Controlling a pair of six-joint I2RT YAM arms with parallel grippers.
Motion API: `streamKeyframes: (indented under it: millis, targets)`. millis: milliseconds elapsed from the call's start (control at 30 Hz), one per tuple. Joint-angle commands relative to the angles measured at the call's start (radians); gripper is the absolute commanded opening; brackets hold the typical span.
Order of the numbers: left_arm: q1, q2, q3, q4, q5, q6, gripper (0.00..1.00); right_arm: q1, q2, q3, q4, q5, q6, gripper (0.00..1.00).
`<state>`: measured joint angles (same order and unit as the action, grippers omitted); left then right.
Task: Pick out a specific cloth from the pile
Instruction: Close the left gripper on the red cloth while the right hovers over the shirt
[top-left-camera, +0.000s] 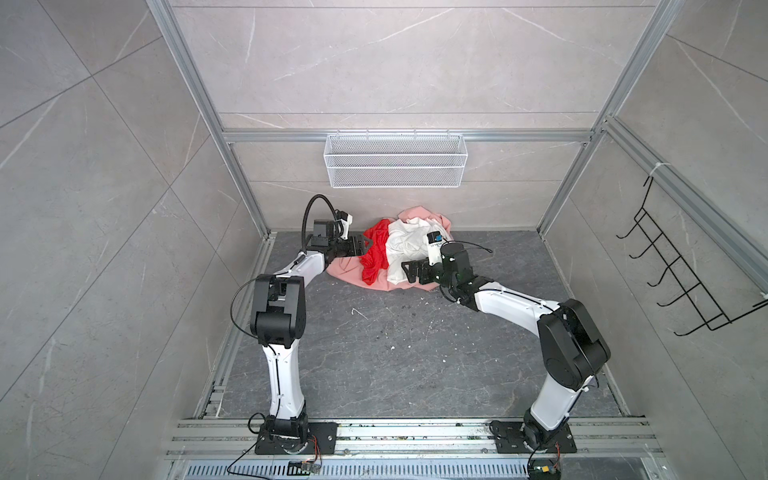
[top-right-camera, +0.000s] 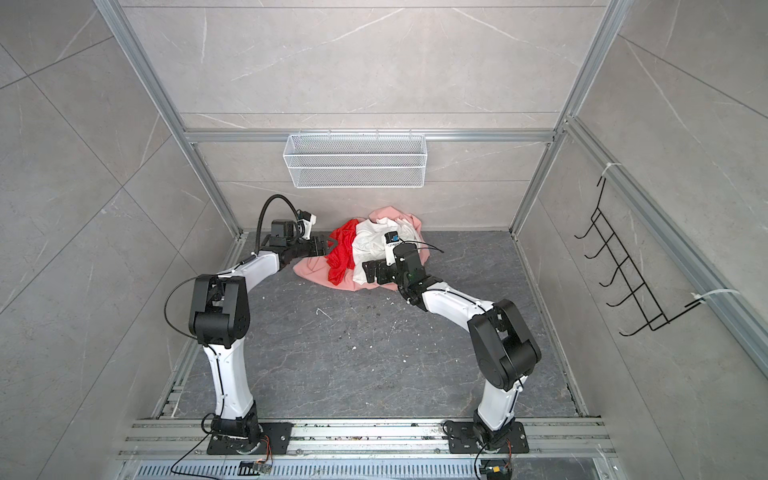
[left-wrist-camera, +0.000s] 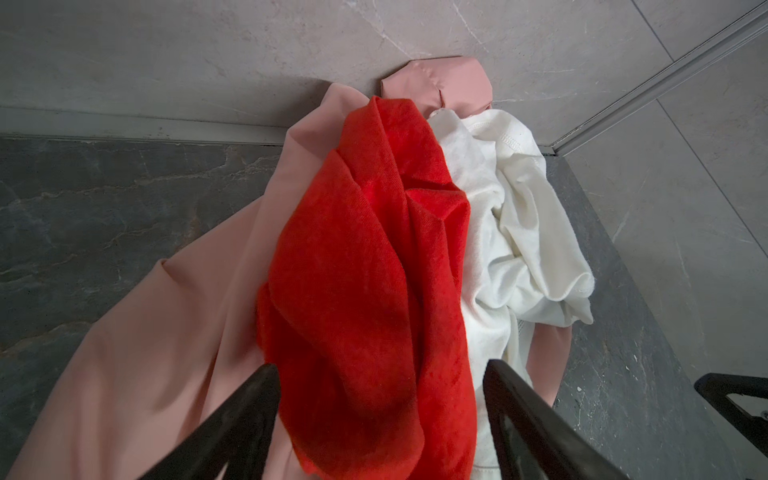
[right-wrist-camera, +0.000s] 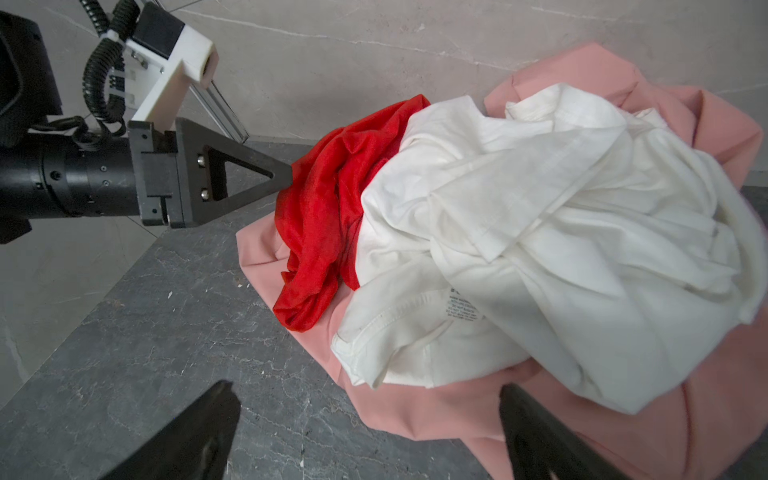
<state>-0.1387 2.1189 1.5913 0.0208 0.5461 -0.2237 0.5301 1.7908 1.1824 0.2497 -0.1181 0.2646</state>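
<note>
The cloth (top-left-camera: 373, 258) (top-right-camera: 340, 254), bright red and crumpled, lies on the left side of the pile (top-left-camera: 345, 272), draped over a salmon-pink garment (left-wrist-camera: 166, 353) and next to a white garment (top-left-camera: 405, 245) (right-wrist-camera: 540, 232). My left gripper (top-left-camera: 365, 245) (left-wrist-camera: 378, 370) is open, its two black fingers standing on either side of a red fold (left-wrist-camera: 365, 270) with the fabric between them. In the right wrist view its fingertip (right-wrist-camera: 286, 178) touches the cloth's edge (right-wrist-camera: 320, 216). My right gripper (top-left-camera: 409, 272) (right-wrist-camera: 365, 395) is open at the pile's near side, over the pink hem and the floor, holding nothing.
The pile sits on a dark stone floor (top-left-camera: 374, 353) against the back wall (top-left-camera: 374, 199). A white wire basket (top-left-camera: 395, 160) hangs on that wall above it. A black hook rack (top-left-camera: 681, 274) is fixed to the right wall. Aluminium frame posts (top-left-camera: 257, 208) stand at the corners.
</note>
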Motion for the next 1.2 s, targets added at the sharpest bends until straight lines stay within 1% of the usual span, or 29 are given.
streamKeyframes:
  millis: [0,67,167,233,267,400,467,700,1000,1167]
  targets:
    - [0.004,0.019,0.058,-0.025,0.01,0.029,0.77,0.008,0.013,0.025,-0.02,-0.012,-0.019,0.99]
    - [0.005,0.035,0.083,-0.048,-0.002,0.024,0.75,0.011,0.014,0.022,-0.018,-0.015,-0.021,0.99]
    - [0.007,0.055,0.112,-0.068,0.007,0.018,0.69,0.015,0.013,0.019,-0.02,-0.015,-0.021,1.0]
    - [0.008,0.063,0.122,-0.067,0.022,0.012,0.61,0.016,0.012,0.019,-0.023,-0.014,-0.021,0.99]
    - [0.008,0.065,0.122,-0.062,0.031,0.011,0.59,0.017,0.012,0.019,-0.024,-0.014,-0.021,1.0]
    - [0.01,0.066,0.108,-0.026,0.05,-0.007,0.46,0.019,0.014,0.02,-0.026,-0.014,-0.02,1.0]
    - [0.01,0.07,0.11,-0.024,0.055,-0.013,0.38,0.019,0.013,0.019,-0.024,-0.012,-0.02,0.99]
    - [0.01,0.066,0.113,-0.024,0.055,-0.018,0.17,0.022,0.015,0.025,-0.026,-0.011,-0.019,1.0]
    - [0.011,0.038,0.089,0.024,0.064,-0.05,0.06,0.027,0.012,0.025,-0.029,-0.01,-0.014,0.99]
    - [0.01,0.021,0.087,0.047,0.07,-0.076,0.03,0.029,0.014,0.029,-0.031,-0.008,-0.009,0.99]
